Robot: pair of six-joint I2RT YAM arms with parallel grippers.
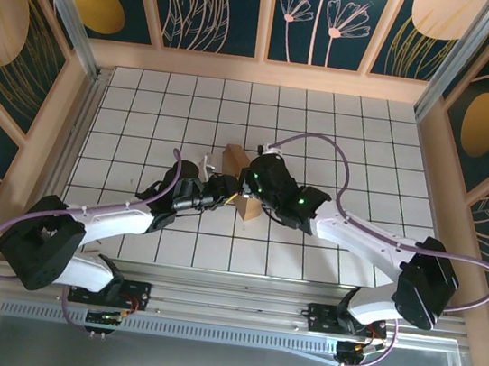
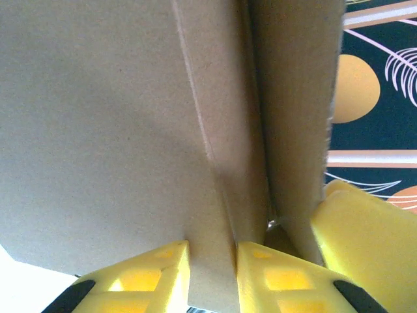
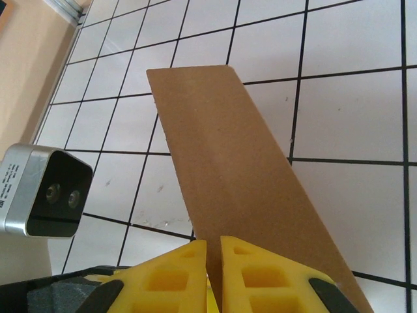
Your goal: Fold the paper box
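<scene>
The paper box point(image 1: 235, 158) is plain brown cardboard, partly folded and held up off the tiled floor at the table's middle. Both arms meet at it. My left gripper point(image 1: 223, 189) comes in from the left and my right gripper point(image 1: 250, 184) from the right. In the left wrist view the left gripper point(image 2: 212, 251) is part open at a broad panel of the box point(image 2: 117, 130), and a yellow finger point(image 2: 365, 241) of the other gripper shows at the right. In the right wrist view the right gripper point(image 3: 214, 244) is shut on the edge of a long cardboard panel point(image 3: 221, 143).
The white tiled floor point(image 1: 341, 142) lies open around the box on all sides. Wooden walls point(image 1: 260, 71) enclose it at the back and sides, and a metal rail point(image 1: 230, 286) runs along the near edge. The left arm's camera housing point(image 3: 45, 189) sits close beside the right gripper.
</scene>
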